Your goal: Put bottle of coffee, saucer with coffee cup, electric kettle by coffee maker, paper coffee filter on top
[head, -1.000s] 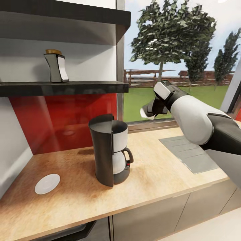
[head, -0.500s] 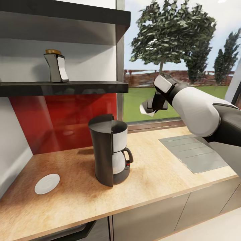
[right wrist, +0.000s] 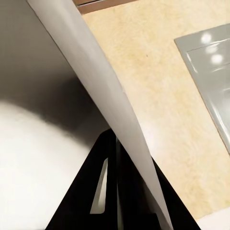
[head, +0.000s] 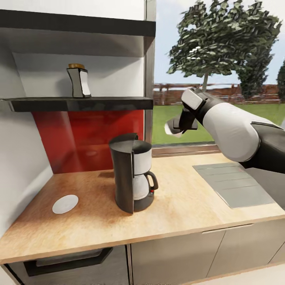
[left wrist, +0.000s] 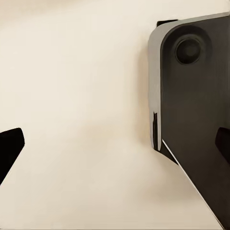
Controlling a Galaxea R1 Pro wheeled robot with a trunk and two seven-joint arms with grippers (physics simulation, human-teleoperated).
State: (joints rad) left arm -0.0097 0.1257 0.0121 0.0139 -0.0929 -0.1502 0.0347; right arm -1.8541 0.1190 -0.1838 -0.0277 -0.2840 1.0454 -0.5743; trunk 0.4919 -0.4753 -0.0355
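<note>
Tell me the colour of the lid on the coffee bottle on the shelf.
Yellow-gold lid on the coffee bottle; the head view shows it best.

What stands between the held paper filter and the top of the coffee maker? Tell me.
Nothing visible. The right gripper holds the paper filter in open air above the countertop, up and to the right of the coffee maker.

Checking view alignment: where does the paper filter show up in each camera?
Head view: paper filter pinched in the right end effector, high above the countertop.
Right wrist view: white sheet rising from between the fingers.
Left wrist view: pale surface and dark panel instead.
Shared landmark: grey cooktop panel.
</note>
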